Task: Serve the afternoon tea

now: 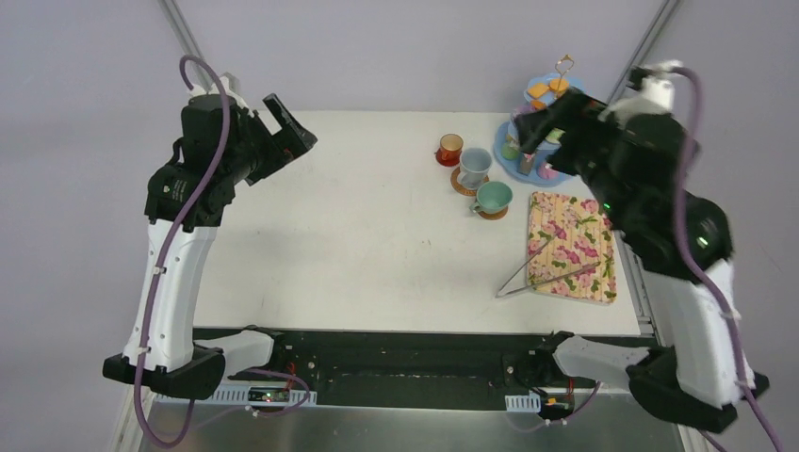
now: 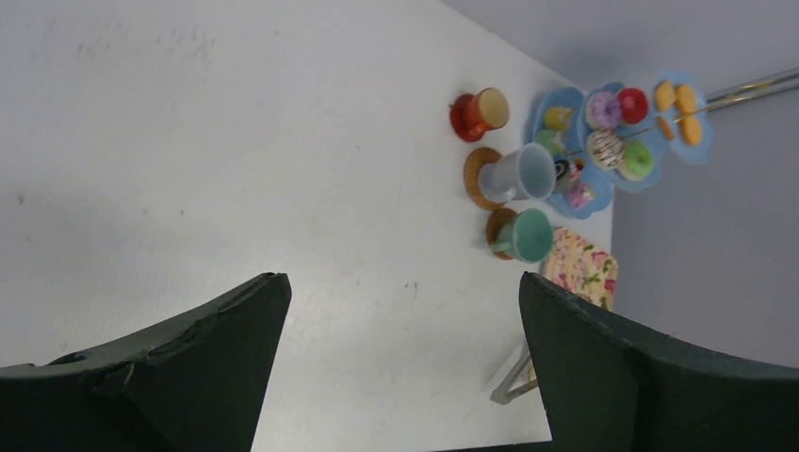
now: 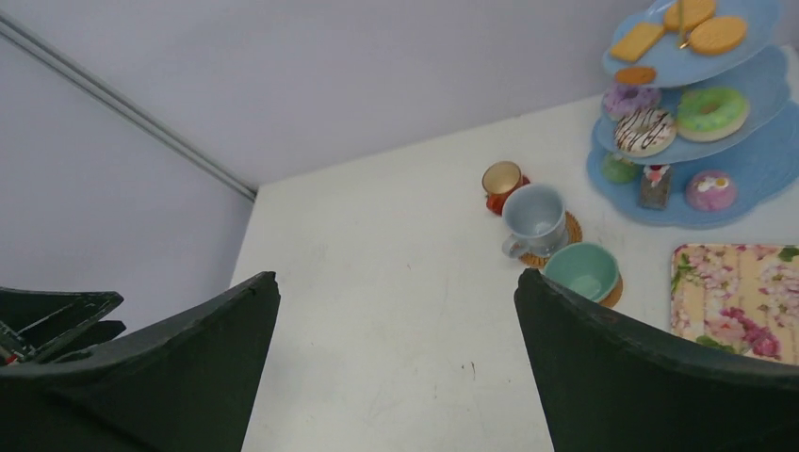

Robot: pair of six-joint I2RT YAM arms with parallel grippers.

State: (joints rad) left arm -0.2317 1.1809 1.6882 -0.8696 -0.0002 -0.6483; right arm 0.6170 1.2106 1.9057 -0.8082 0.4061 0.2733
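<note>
- Three small cups stand in a short row at the far right of the white table (image 1: 358,245): an orange cup (image 1: 450,147), a grey-blue cup (image 1: 475,165) and a mint green cup (image 1: 494,196). All are upright and mouth-up, as is needed for pouring.
- Each cup is set on its own round coaster. The woven coaster (image 2: 474,179) under the grey-blue cup shows past the base, presumably so that the table is spared and each place is marked.
- Just beside the cups, the light-blue three-tier stand (image 3: 754,193) is placed at the far right corner. Iced donuts (image 3: 711,108) are spread over the middle tier, golden biscuits (image 3: 693,24) over the top one and small sweets over the bottom one, so that each can be reached without stacking.
- A flat floral-patterned rectangular tray (image 1: 570,247) lies nearer than the stand and is bare of food. Long metal tongs (image 1: 528,273) are laid across its left edge, with the hinge end on the table.
- The left gripper (image 1: 287,127) is held high over the far left of the table, well apart from everything. Its jaws are spread wide with nothing between them.
- The right gripper (image 1: 542,127) is raised near the stand, and in the top view part of the tiers is hidden by it. Its jaws are spread wide too, and nothing is gripped.
- Serving is judged to be not yet begun, since no food is seen on the tray.
</note>
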